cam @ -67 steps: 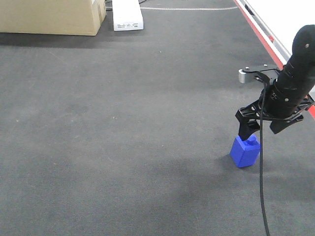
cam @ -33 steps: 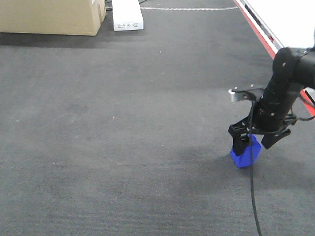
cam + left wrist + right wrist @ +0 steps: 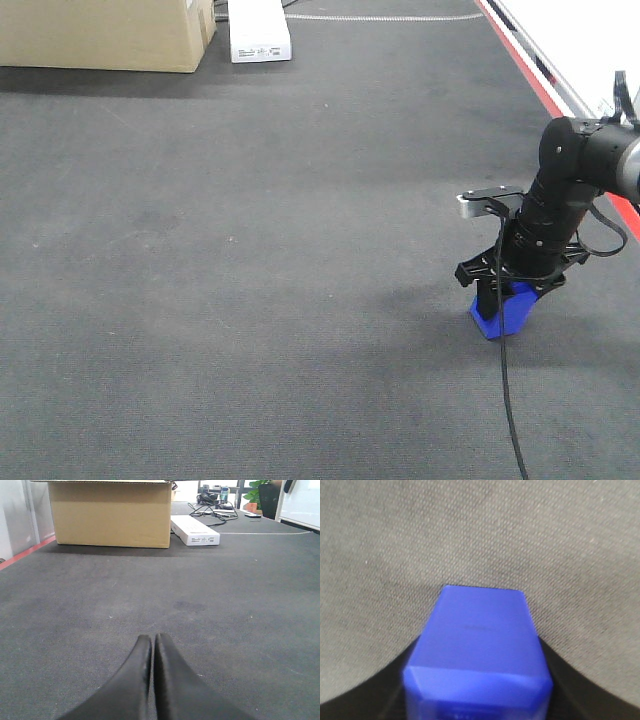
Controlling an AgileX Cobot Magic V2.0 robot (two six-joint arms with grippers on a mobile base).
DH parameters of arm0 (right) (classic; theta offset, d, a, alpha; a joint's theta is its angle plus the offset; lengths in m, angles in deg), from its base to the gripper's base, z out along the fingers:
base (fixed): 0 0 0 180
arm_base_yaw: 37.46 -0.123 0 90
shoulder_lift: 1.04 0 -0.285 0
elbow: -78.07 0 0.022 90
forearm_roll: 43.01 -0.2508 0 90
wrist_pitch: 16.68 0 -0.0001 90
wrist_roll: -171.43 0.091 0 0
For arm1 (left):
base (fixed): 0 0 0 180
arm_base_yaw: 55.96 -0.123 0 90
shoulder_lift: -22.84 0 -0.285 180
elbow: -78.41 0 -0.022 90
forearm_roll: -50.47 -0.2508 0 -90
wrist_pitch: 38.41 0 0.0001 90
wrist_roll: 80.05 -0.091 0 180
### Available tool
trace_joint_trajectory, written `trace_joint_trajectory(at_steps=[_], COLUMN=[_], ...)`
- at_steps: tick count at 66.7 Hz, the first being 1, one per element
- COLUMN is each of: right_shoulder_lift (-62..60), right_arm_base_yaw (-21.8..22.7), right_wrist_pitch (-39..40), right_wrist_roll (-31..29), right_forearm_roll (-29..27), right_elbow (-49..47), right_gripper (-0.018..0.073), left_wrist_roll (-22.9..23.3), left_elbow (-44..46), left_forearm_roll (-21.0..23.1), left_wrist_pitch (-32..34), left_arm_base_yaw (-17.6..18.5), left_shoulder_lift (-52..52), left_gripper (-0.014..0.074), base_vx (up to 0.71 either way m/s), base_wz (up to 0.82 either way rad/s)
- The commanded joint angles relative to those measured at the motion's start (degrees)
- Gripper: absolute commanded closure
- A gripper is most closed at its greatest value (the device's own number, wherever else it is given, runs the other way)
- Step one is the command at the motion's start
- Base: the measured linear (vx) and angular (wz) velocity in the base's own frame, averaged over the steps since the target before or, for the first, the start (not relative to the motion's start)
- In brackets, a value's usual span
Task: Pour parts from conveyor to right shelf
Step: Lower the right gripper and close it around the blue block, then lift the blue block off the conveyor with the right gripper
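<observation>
A dark grey, carpet-like surface [image 3: 250, 300] is filling almost all of the front view. It is looking flat and rough, with a few small pale specks on it. Along its right edge a red stripe [image 3: 527, 72] is running beside a white border. At the far left end a big cardboard box [image 3: 100, 35] is standing on the surface, and a flat white box [image 3: 258, 30] is lying just beside it. Both are well apart from the arm. In the left wrist view some cables [image 3: 215, 507] and a green plant [image 3: 262, 495] are showing behind these boxes.

The right arm [image 3: 575, 170] is reaching down near the right edge. A thin black cable [image 3: 505, 400] is hanging from it and crossing in front of the blue block [image 3: 514, 312]. The block is sitting on the grey surface, partly hidden by the right fingers [image 3: 487, 298]. In the right wrist view the block [image 3: 480, 640] is filling the lower middle, and the dark fingers [image 3: 360, 700] are pressing against both of its sides, so they are gripping it.

The left fingers [image 3: 132, 680] are held well above the bare surface, closed tip against tip, and they are holding nothing between them.
</observation>
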Motion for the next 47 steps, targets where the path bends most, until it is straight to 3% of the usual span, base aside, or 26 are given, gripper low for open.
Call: trace_joint_trajectory(at_steps=[1, 25, 47], right_shoulder_lift=[-2.9, -11.2, -37.7], right_arm_base_yaw=[0.2, 0.3, 0.3], right_wrist_pitch=[0.5, 0.7, 22.0], right_wrist_roll=[-0.4, 5.2, 5.2], right_forearm_roll=[-0.2, -0.3, 0.0], right_elbow=[-1.5, -2.0, 18.5], right_gripper=[0.0552, 0.0566, 0.0564], left_wrist_roll=[0.5, 0.5, 0.5], left_elbow=[1.1, 1.1, 1.1], left_forearm_roll=[0.5, 0.5, 0.5], left_wrist_pitch=[4.5, 4.5, 4.5], left_arm_base_yaw=[0.3, 0.3, 0.3], left_shoulder_lift=[1.0, 1.0, 1.0], left_gripper=[0.0602, 0.0602, 0.0602], base_vx=[0.0, 0.0, 0.0], base_wz=[0.0, 0.0, 0.0])
